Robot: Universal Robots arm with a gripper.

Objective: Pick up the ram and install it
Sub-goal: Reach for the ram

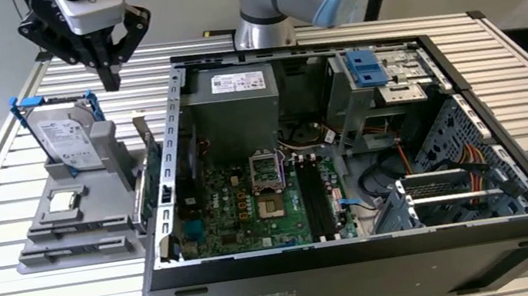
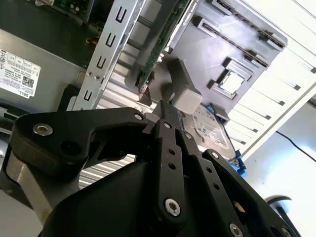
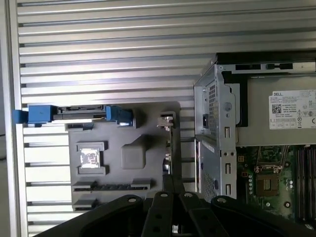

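In the exterior view we see the gripper (image 1: 112, 80) hanging above the grey holder (image 1: 61, 250), over its far end. Its two fingers are drawn together into one narrow point, and there is nothing between them. The ram (image 1: 143, 173) stands on its edge in the long mounts at the near end of the holder. The hard drive (image 1: 70, 140) stands upright on the holder's other side.

In the second wrist view the fingertips meet at the gripper (image 2: 162, 106), so we judge it closed and empty. Beyond them an expansion card appears as a green board at the border of the holder (image 2: 207, 54), just beside the case's metal wall.

In the first wrist view the gripper (image 3: 170, 185) lies nearly in line with the expansion card, a thin strip at the holder's (image 3: 128, 118) edge nearest the case.

We think the risk is the small room between the long mounts. A finger there may hit the next mount, or a narrow gripper may press on the ram's top edge. A grip away from the middle may tilt the thin board in the holder.
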